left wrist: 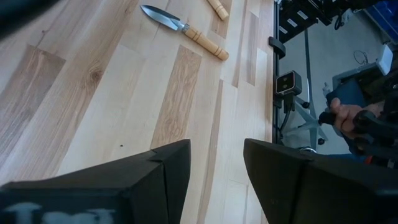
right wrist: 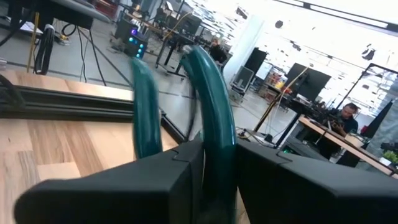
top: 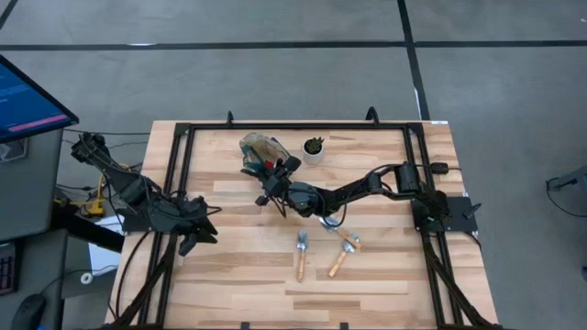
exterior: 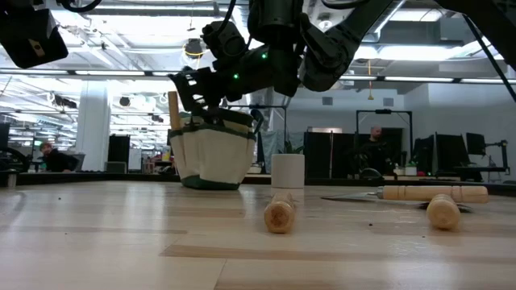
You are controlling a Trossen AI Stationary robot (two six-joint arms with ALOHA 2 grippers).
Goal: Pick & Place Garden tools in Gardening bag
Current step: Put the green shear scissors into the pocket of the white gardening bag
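Low view, foreground: three wooden-handled garden tools [exterior: 280, 214] lie flat, one at lower centre and two at right; behind them the white pot [exterior: 288, 171], then the gardening bag [exterior: 214, 155] at centre left. Right wrist view alone shows the right gripper [right wrist: 214, 180] pinching the bag's green handle [right wrist: 211, 93]; high view places the left gripper [top: 201, 234], jaws spread, at centre left.

Both arms matte black, chunky joints; black cables along links; green LED on right arm [exterior: 264, 56].
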